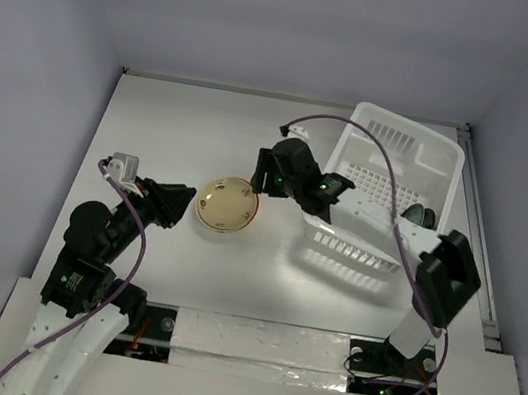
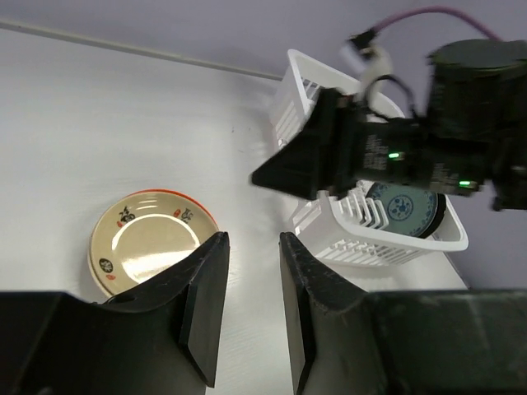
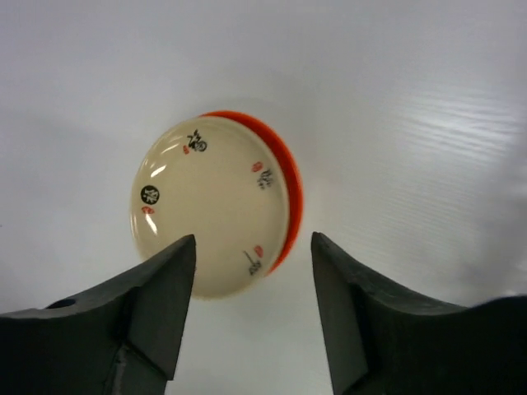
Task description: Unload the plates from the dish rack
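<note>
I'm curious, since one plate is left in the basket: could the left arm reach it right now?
Probably not easily. The dark plate stands at the right side of the dish rack, and the right arm stretches across between it and the left gripper.

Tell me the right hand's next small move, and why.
Probably lift the right hand and swing it toward the dish rack: its jaws stand open, the cream plate lies free on the orange plate, and a dark plate sits in the rack.

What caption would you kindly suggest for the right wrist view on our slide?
Open right pincer frames a cream plate stacked on an orange-red plate on the white table.
</note>
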`<state>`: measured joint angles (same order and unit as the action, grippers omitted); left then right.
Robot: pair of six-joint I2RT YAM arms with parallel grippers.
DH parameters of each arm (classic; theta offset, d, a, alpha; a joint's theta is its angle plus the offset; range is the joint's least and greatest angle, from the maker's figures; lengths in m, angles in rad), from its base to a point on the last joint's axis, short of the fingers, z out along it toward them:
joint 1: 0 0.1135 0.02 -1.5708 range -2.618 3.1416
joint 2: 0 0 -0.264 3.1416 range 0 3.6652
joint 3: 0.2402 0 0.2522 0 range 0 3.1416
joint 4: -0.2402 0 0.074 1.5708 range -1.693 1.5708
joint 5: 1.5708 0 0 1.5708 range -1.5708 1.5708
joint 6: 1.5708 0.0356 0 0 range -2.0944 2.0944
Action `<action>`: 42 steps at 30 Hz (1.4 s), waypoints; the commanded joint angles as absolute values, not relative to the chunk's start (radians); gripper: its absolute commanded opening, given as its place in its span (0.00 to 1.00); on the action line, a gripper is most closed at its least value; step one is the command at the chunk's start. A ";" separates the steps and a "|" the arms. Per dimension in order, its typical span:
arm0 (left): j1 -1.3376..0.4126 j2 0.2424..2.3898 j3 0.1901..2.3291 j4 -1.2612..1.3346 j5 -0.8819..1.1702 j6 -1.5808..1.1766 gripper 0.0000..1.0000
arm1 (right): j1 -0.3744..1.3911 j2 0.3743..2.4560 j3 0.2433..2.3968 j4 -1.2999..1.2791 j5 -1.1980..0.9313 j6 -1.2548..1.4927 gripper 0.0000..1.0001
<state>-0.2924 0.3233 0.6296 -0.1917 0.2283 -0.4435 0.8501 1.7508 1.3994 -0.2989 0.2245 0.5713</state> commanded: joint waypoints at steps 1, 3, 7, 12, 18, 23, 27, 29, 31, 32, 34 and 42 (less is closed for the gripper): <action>-0.285 0.319 0.621 -0.140 0.256 -0.445 0.28 | 0.822 1.533 1.298 -0.311 0.405 0.566 0.59; -0.285 0.319 0.623 -0.140 0.261 -0.446 0.28 | 0.760 1.384 1.223 -0.328 0.461 0.586 0.24; -0.296 0.293 0.621 -0.137 0.267 -0.445 0.28 | 0.577 1.131 1.057 -0.454 0.575 0.641 0.00; -0.314 0.258 0.620 -0.137 0.262 -0.445 0.29 | 0.284 0.916 0.914 -0.545 0.597 0.579 0.00; -0.345 0.235 0.623 -0.143 0.255 -0.445 0.30 | 0.186 0.963 0.975 -0.652 0.543 0.509 0.43; -0.354 0.223 0.626 -0.146 0.249 -0.445 0.30 | 0.144 1.055 1.025 -0.684 0.528 0.453 0.40; -0.364 0.204 0.627 -0.147 0.239 -0.445 0.31 | 0.123 1.112 1.066 -0.719 0.489 0.422 0.38; -0.364 0.196 0.629 -0.152 0.232 -0.445 0.31 | 0.109 1.138 1.075 -0.724 0.474 0.402 0.35; -0.373 0.193 0.630 -0.152 0.229 -0.445 0.31 | 0.100 1.181 1.088 -0.730 0.459 0.390 0.33; -0.373 0.193 0.630 -0.155 0.226 -0.445 0.31 | 0.100 1.195 1.091 -0.730 0.456 0.385 0.32; -0.373 0.192 0.630 -0.153 0.227 -0.445 0.31 | 0.100 1.233 1.109 -0.730 0.436 0.373 0.28; -0.373 0.187 0.634 -0.161 0.213 -0.445 0.31 | 0.100 1.322 1.175 -0.782 0.474 0.336 0.28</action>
